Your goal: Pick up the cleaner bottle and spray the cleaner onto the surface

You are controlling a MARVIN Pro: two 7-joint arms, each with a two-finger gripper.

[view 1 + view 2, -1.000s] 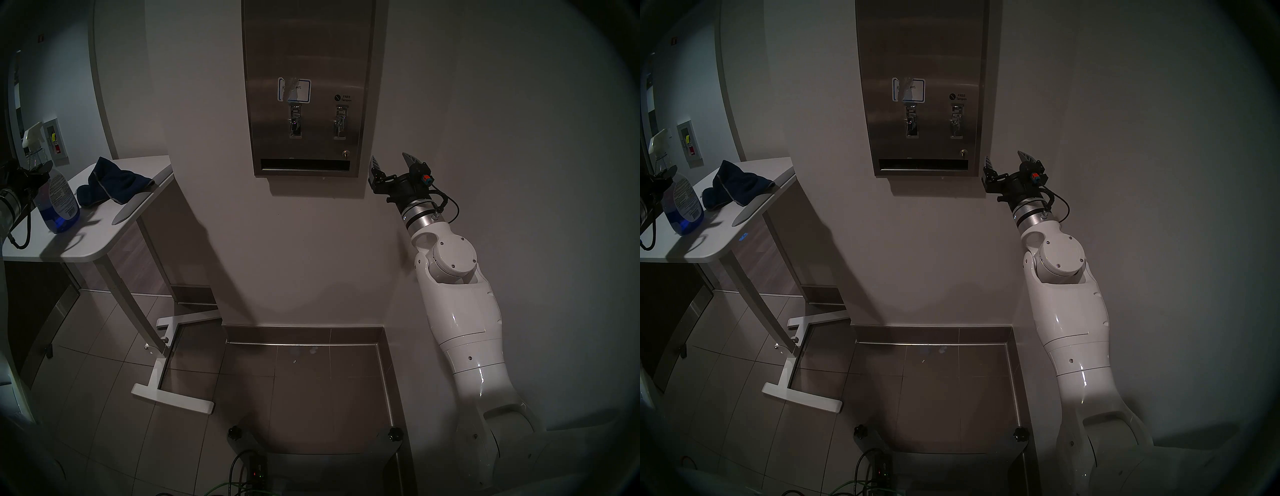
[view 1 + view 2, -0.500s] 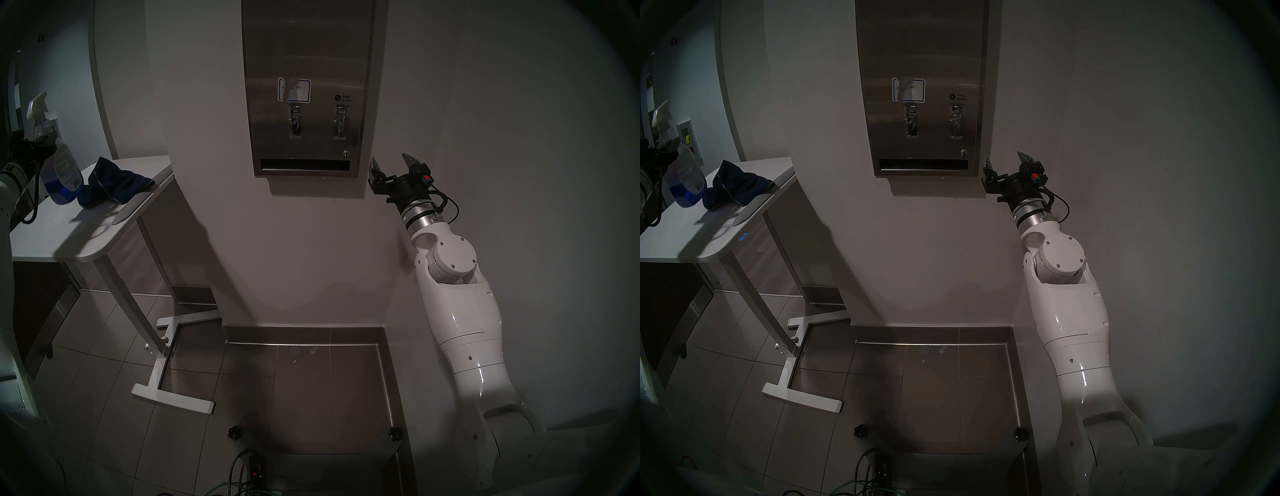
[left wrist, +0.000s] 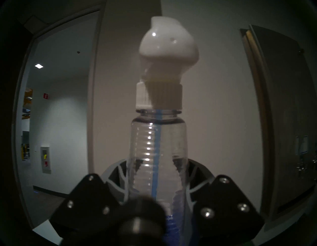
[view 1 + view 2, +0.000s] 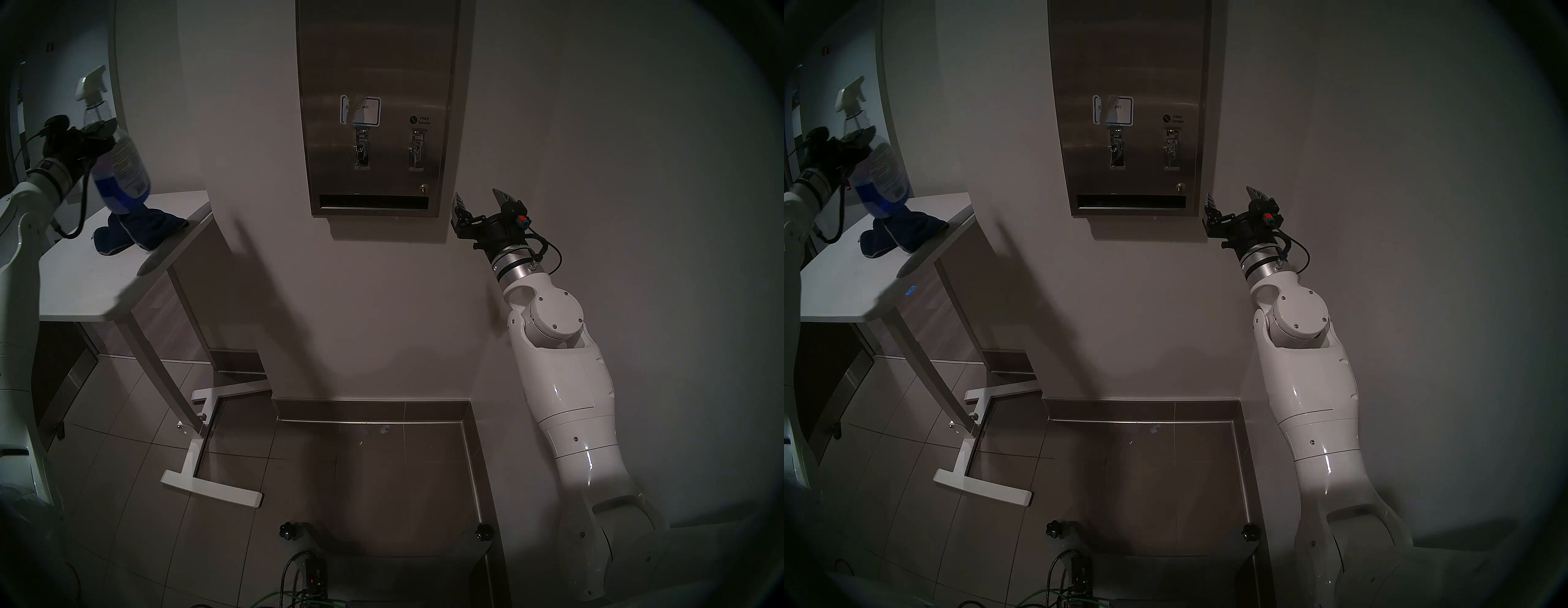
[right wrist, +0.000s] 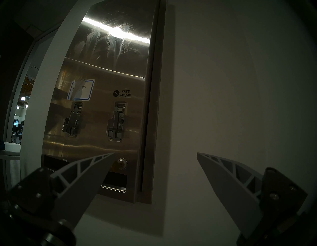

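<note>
My left gripper [image 4: 94, 132] is shut on the neck of the cleaner bottle [image 4: 123, 170], a clear spray bottle with a white trigger head, blue liquid and a printed label. It holds the bottle in the air above the white table [image 4: 97, 288], far left of the stainless-steel dispenser panel [image 4: 377, 63]. The left wrist view shows the bottle [image 3: 157, 146] upright between the fingers [image 3: 118, 178]. My right gripper [image 4: 479, 196] is open and empty by the panel's lower right corner. The right wrist view shows the panel [image 5: 109, 68] with streaks near its top.
A dark blue cloth [image 4: 140, 231] lies on the table under the bottle. The panel carries two chrome levers [image 4: 360, 148], a blue-bordered sticker [image 4: 360, 110] and a dark slot [image 4: 373, 201]. The table's white legs [image 4: 208, 488] stand on the tiled floor.
My left gripper has lifted the cleaner bottle off the table and carried it up and to the right, over the cloth. The right arm has not moved.
</note>
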